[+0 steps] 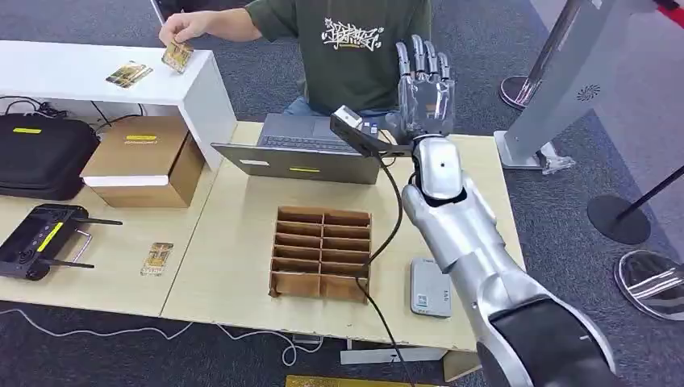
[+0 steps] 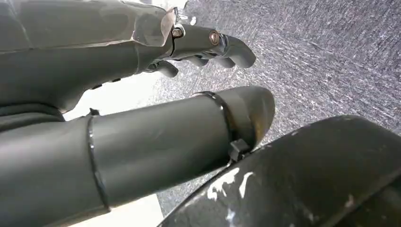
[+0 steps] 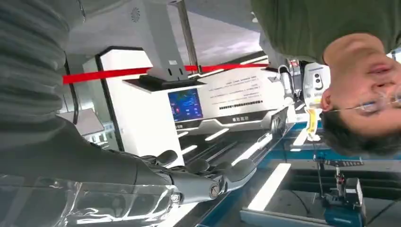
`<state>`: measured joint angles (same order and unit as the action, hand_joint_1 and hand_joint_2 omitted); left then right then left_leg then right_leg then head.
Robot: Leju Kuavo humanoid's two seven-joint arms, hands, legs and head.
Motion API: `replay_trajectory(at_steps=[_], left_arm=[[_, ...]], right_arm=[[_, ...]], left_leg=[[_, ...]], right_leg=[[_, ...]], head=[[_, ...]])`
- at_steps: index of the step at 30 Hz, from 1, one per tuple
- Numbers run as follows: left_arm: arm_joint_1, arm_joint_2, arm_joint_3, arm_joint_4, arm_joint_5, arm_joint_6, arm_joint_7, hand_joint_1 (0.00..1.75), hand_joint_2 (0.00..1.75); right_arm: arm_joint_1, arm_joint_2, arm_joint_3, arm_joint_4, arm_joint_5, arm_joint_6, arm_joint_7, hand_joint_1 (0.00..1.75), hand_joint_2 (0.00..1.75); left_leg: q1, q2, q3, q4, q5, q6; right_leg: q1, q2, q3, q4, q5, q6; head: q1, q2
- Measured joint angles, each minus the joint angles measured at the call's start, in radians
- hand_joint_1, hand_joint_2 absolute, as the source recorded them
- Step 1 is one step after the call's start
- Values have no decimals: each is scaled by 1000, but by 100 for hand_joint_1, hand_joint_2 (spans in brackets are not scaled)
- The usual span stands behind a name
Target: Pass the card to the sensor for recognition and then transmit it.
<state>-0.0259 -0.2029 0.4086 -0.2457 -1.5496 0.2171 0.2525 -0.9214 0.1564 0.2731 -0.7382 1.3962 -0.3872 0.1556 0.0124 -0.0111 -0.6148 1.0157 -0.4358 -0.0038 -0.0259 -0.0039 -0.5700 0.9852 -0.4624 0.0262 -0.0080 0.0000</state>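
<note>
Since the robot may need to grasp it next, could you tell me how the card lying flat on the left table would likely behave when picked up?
The card looks thin and flat, so probably light and fairly stiff. Lying flush on the smooth table, it may slide rather than lift.

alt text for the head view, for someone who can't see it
The robot's right hand is raised, open and empty, toward a seated person behind a laptop. On the table sit a cardboard divider tray, a grey card reader and a loose card; the person holds another card at a white shelf.
</note>
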Motion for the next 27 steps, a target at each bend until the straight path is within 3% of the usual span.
replay_trajectory(at_steps=[17, 27], left_arm=[[0, 0, 0, 0, 0, 4, 7, 0, 0], [0, 0, 0, 0, 1, 2, 8, 0, 0]], right_arm=[[49, -5, -18, -74, 29, -35, -6, 0, 175], [141, -26, -18, -192, 22, -45, -23, 0, 175]], left_leg=[[0, 0, 0, 0, 0, 0], [0, 0, 0, 0, 0, 0]], right_leg=[[0, 0, -1, 0, 0, 0], [0, 0, -1, 0, 0, 0]], head=[[0, 0], [0, 0]])
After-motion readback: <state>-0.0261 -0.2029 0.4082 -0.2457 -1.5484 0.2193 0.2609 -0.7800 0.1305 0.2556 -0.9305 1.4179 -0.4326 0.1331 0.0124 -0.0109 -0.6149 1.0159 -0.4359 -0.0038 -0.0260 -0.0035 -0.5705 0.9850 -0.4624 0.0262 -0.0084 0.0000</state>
